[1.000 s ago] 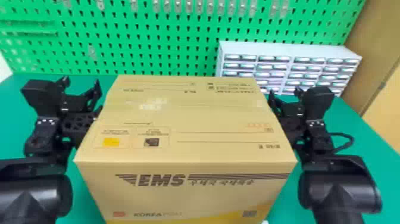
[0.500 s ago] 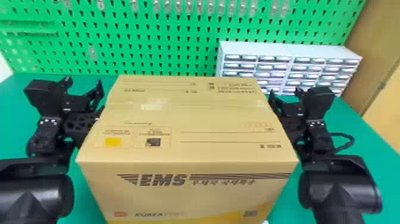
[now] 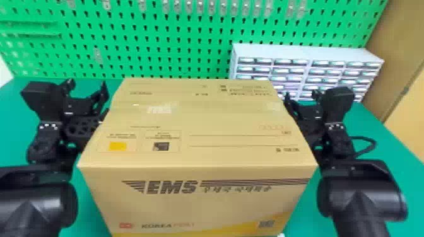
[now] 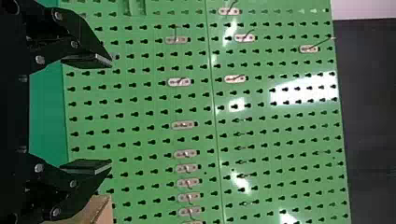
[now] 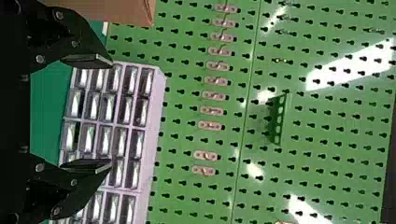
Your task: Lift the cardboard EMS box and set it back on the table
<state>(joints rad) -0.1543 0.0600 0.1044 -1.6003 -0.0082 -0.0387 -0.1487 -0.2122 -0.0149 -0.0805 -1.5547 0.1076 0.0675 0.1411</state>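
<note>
At the left end of the green bench [image 3: 14,126], the left tool [image 3: 87,87] is beside the box's left side, its two black fingers spread wide with nothing between the tips. Whether the tool or its arm touches the cardboard cannot be told.

In the middle, between the two arms, is the cardboard EMS box [image 3: 202,119], its top up, with a band of clear tape across it and the printed front toward the robot. Whether its underside rests on the bench is hidden. A green pegboard [image 3: 176,41] hung with small metal hooks runs behind it.

Farther right, a pale unit of small drawers [image 3: 303,52] sits in front of the pegboard. On the near side of it, the right tool [image 3: 301,96] is close by the box's right side, also opened wide and gripping nothing; contact there cannot be told either. A black cable [image 3: 373,145] loops out from the right arm.
</note>
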